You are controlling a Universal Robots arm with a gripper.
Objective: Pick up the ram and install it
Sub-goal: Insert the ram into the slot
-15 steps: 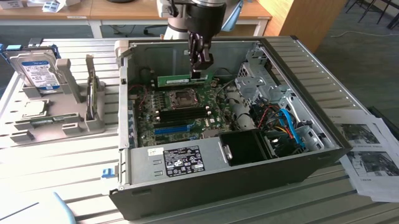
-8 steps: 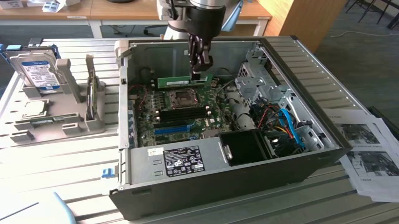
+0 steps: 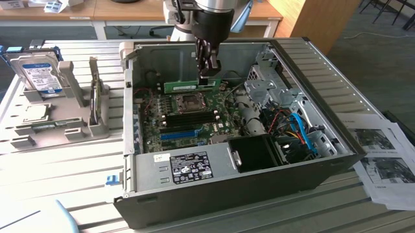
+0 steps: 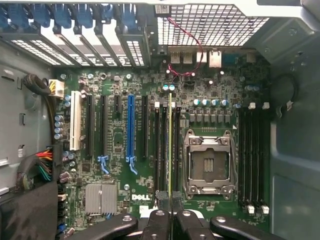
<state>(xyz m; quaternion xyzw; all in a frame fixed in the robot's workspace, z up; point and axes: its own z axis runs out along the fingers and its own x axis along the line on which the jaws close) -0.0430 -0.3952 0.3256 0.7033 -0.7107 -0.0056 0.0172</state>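
So the open PC case (image 3: 272, 187) has the motherboard (image 3: 194, 124) sitting inside, and the gripper (image 3: 209, 75) is pinching the ram (image 3: 182, 86) by 1 end, above the board's black slots (image 4: 177, 150).

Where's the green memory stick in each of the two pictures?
Exterior view: the memory stick hangs level in the gripper, inside the open computer case.
Wrist view: the stick shows edge-on, a thin line over the black slots.
Shared landmark: the blue slot.
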